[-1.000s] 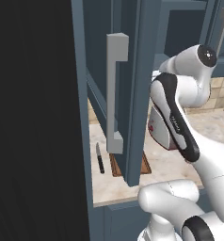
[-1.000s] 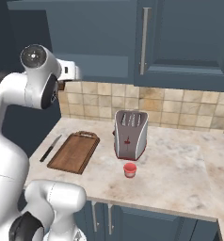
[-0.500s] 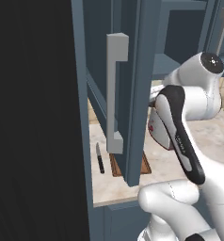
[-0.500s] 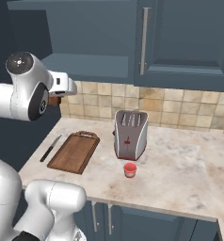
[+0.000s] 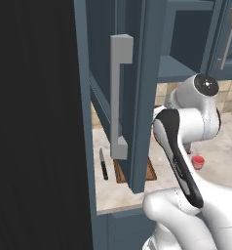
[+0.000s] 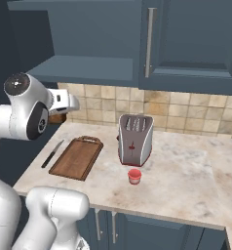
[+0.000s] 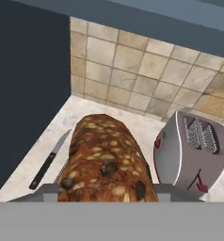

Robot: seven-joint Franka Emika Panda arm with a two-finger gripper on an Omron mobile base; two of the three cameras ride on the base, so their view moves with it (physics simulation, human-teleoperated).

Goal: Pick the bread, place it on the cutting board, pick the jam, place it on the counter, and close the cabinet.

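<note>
My gripper (image 7: 107,190) is shut on the bread (image 7: 107,162), a brown seeded loaf chunk that hides the space between the fingers. From the right base view the bread (image 6: 56,119) hangs under my hand, above the back left of the counter (image 6: 186,171) and behind the dark wooden cutting board (image 6: 76,157). The red jam (image 6: 134,176) jar stands on the counter in front of the toaster; it also shows as jam (image 5: 198,162). The cabinet (image 5: 137,97) door stands open, its grey bar handle (image 5: 119,97) facing me.
A silver toaster (image 6: 135,139) stands mid-counter, right of the board; toaster (image 7: 194,146) sits close to the bread. A black-handled knife (image 6: 52,154) lies left of the board. The open door's lower edge hangs over the board (image 5: 150,169). Tiled wall behind.
My hand has come down and out from the cabinet shelf with the bread still gripped, and now hangs lower over the back left of the counter.
</note>
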